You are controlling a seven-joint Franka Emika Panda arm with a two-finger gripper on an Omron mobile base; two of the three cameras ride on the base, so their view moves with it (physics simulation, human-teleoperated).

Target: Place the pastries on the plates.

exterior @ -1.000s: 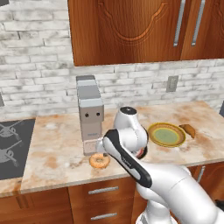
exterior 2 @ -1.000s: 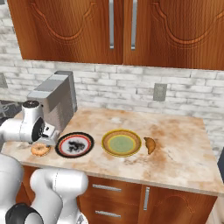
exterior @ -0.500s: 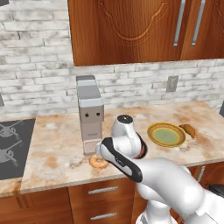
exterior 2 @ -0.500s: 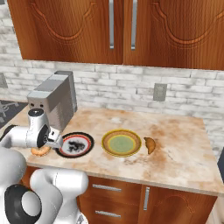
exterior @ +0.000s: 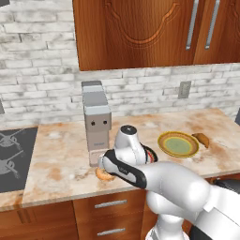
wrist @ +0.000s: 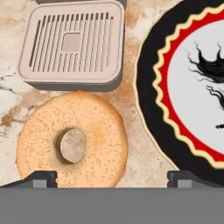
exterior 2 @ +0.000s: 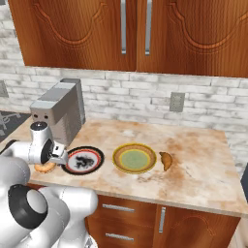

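You're at the first pick: the gripper (wrist: 112, 179) hangs low over the doughnut (wrist: 72, 138), its jaws spread wide and holding nothing. In the hand view the doughnut lies flat on the tabletop (wrist: 8, 103) in the lower left of the frame, with one fingertip at its lower left edge and the other well off to the right, near the rim of the black plate (wrist: 151, 100). So the jaws don't look centred on the ring; judge that you need to shift toward the doughnut before you close, or one finger may land on the plate rim.

The grey drip tray of the coffee machine (wrist: 72, 43) sits just above the doughnut, close enough to crowd the approach.

In the right base view, the croissant (exterior 2: 166, 160) rests on the tabletop just beside the yellow plate (exterior 2: 135, 158), untouched, right of centre in the lower half of the frame. Both plates look bare, so neither pastry is placed yet.
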